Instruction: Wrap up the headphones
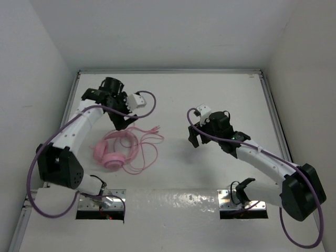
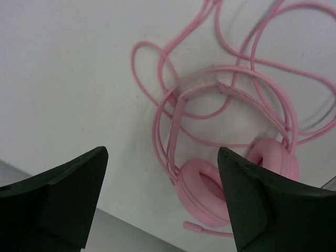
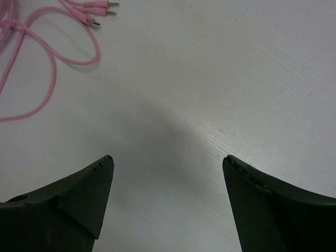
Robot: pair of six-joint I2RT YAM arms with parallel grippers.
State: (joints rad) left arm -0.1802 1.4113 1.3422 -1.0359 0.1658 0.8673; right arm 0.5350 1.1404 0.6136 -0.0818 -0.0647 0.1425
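The left gripper (image 2: 163, 151) hangs spread and empty just above the headphones (image 2: 202, 186), which lie flat on the table (image 2: 63, 79). Their cord (image 2: 132, 59) sprawls in loose loops over and beside the headband, with the plugs (image 3: 100, 5) trailing away from the earcups. The right gripper (image 3: 168, 157), also unclenched and empty, hovers beyond the cord's outer loops. I judge that wrapping has not begun and all the winding remains.

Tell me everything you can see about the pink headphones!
The headphones are pink all over and look like smooth plastic. They lie on the white table, with two round padded earcups joined by a thin curved headband. Their long thin cord sprawls in loose loops, not wrapped, ending in little plugs. Only the table seems to touch them.
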